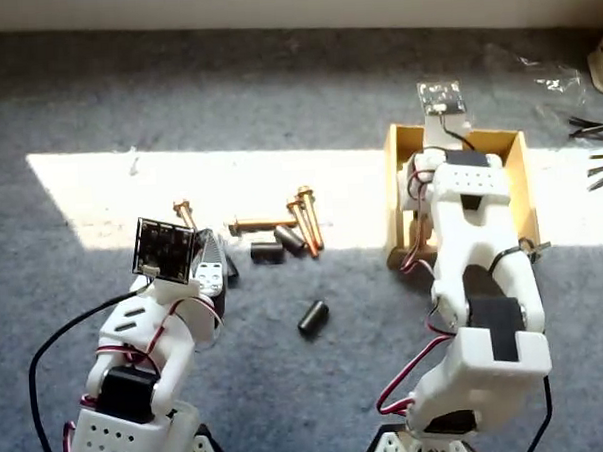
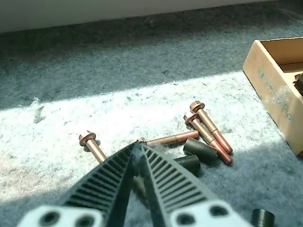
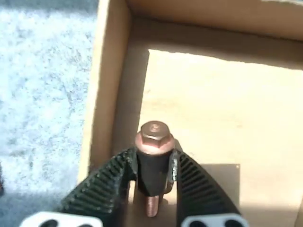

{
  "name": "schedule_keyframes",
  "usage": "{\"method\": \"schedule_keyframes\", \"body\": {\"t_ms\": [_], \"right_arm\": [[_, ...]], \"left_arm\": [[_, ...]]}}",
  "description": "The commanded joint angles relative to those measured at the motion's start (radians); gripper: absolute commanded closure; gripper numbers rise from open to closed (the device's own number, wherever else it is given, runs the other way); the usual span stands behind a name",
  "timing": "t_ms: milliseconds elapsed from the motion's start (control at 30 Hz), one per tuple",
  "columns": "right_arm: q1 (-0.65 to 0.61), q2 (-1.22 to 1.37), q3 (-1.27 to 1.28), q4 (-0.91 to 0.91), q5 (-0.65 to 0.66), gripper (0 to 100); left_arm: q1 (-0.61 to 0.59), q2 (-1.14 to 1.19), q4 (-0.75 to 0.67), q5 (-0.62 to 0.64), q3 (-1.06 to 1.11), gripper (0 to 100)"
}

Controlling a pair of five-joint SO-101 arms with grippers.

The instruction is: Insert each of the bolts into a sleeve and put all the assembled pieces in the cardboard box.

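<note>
Bolts (image 2: 208, 124) and sleeves (image 2: 199, 149) lie loose on the carpet (image 2: 71, 71) just ahead of my left gripper (image 2: 137, 147), whose jaws are pressed together on nothing I can make out. Further right, my right gripper (image 3: 154, 161) clamps a sleeved bolt (image 3: 152, 138) over the floor of the cardboard box (image 3: 111, 71) (long axis along the jaws, head outward), so I judge a plain release should drop it there.

Each bolt (image 3: 152, 137) is copper-coloured, each sleeve (image 3: 152, 172) matte black, the cardboard box (image 3: 113, 71) plain tan. The carpet (image 1: 305, 86) is speckled grey-blue. Both arms (image 1: 484, 278) are white with black motors; the ribbed fingers (image 3: 104, 189) are black
</note>
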Motion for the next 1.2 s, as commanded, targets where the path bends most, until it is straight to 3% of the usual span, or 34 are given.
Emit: {"method": "schedule_keyframes", "body": {"t_ms": [0, 767, 1000, 1167], "right_arm": [[-0.015, -0.004, -0.056, -0.004, 0.011, 92.0], [-0.019, -0.01, -0.119, 0.005, 0.011, 91.4], [-0.018, -0.124, -0.315, 0.216, 0.011, 91.5], [-0.05, -0.259, -0.321, 0.24, 0.008, 91.6]], "left_arm": [[-0.005, -0.005, 0.002, -0.003, -0.007, 99], [-0.008, -0.005, -0.012, -0.005, 0.019, 99], [-0.008, -0.005, -0.014, -0.005, 0.019, 99], [-0.01, -0.005, -0.014, -0.005, 0.018, 99]]}}
